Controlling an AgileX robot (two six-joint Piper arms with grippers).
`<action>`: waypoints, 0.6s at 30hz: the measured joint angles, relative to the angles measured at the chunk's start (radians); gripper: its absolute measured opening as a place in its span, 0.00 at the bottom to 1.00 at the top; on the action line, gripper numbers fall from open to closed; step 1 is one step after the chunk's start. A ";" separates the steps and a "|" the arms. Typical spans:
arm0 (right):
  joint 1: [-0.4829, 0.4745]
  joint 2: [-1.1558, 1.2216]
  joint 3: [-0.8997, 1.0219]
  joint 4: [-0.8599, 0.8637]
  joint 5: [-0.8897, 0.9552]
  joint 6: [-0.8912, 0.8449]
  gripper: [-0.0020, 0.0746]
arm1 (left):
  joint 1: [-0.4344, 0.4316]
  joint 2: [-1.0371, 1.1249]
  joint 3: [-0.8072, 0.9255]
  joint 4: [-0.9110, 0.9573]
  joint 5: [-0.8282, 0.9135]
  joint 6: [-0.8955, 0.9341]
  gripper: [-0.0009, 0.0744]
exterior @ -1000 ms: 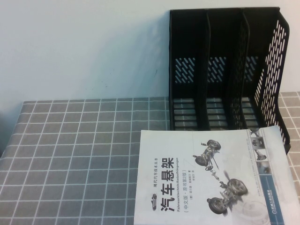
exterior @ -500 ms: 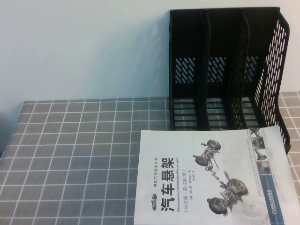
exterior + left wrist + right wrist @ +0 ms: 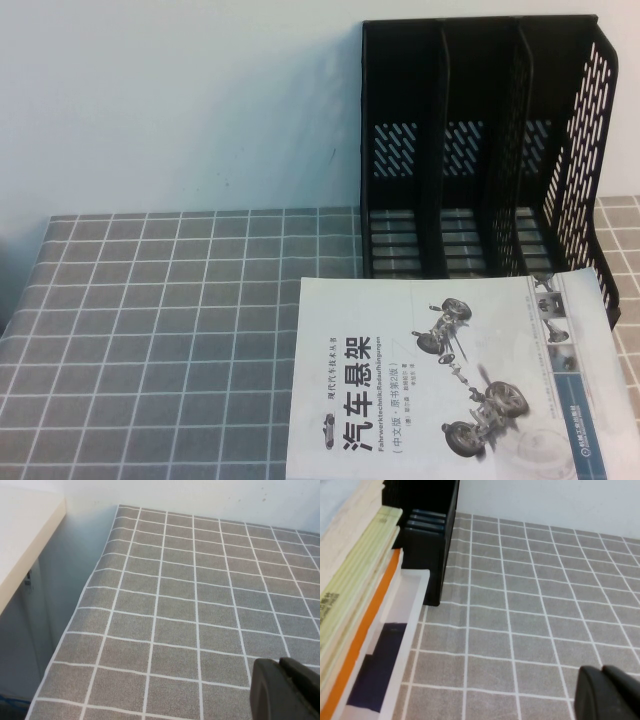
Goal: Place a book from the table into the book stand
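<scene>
Lying flat lower right of the high view, the book (image 3: 450,375) is nearer the right gripper (image 3: 609,694); left gripper (image 3: 285,689) over bare desk (image 3: 170,330); stand (image 3: 480,150) behind. Both grippers are closed.

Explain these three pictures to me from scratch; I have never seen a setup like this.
This is a two-armed table robot, and each picture comes from one of its cameras. The high view looks down at the table, covered in a grey checked cloth. A white book lies flat there, right in front of a black book stand with three upright compartments, all empty. The other two pictures come from cameras on the wrists. The left gripper shows as a dark tip over bare cloth. The right gripper hangs over the cloth beside a stack of books and the stand's foot. Neither gripper holds anything, and neither arm shows in the high view.
</scene>
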 joint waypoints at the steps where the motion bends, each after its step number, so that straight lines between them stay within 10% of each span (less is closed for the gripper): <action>1: 0.000 0.000 0.000 0.000 -0.004 0.000 0.02 | 0.000 0.000 0.000 0.000 0.000 0.000 0.01; 18: 0.000 0.000 0.009 -0.002 -0.375 -0.018 0.02 | 0.000 0.000 0.011 0.078 -0.132 0.002 0.01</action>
